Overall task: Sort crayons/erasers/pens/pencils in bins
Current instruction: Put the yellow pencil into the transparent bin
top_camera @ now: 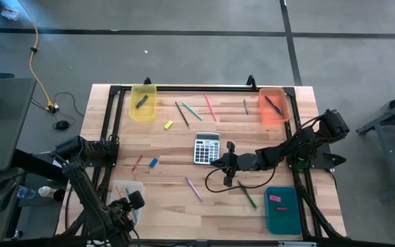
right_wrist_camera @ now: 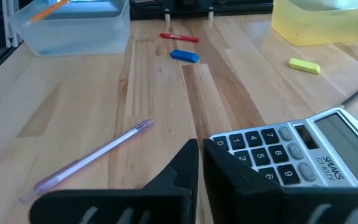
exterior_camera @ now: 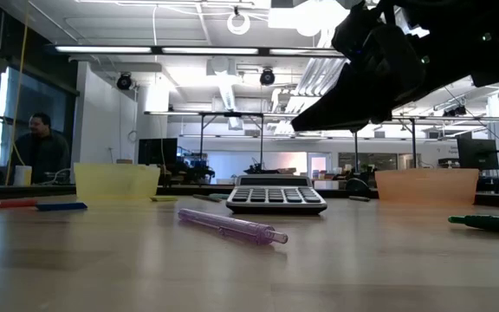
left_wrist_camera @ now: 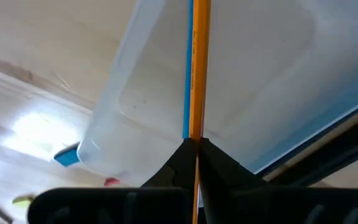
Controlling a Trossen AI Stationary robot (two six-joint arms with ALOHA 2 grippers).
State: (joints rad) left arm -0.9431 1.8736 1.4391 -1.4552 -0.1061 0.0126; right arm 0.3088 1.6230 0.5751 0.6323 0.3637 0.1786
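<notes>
Over the clear bin (top_camera: 123, 191) at the near left, my left gripper (left_wrist_camera: 196, 142) is shut on an orange pencil (left_wrist_camera: 199, 68); a blue pencil or pen lies in the bin beside it. My right gripper (right_wrist_camera: 199, 163) is shut with nothing between its fingers, low over the table at the near right corner of the grey calculator (top_camera: 206, 147). A purple pen (top_camera: 194, 189) and a green pen (top_camera: 247, 194) lie flat near the front. A red crayon (top_camera: 137, 162) and a blue eraser (top_camera: 153, 163) lie left of the calculator. A yellow eraser (top_camera: 169, 124) lies farther back. My left gripper pinches the orange pencil between its two fingers, which lie along the shaft (left_wrist_camera: 198, 127). The fingers point steeply down. The pencil runs on past the fingertips over the clear bin (left_wrist_camera: 260, 81); its far end is out of frame. My right gripper stands right beside the calculator's corner (right_wrist_camera: 229, 144); I cannot tell whether it touches.
A yellow bin (top_camera: 143, 103) stands at the far left, an orange bin (top_camera: 273, 106) at the far right and a teal bin (top_camera: 282, 209) at the near right. Several pencils and pens (top_camera: 192, 111) lie between the two far bins. A black frame (top_camera: 197, 88) edges the table.
</notes>
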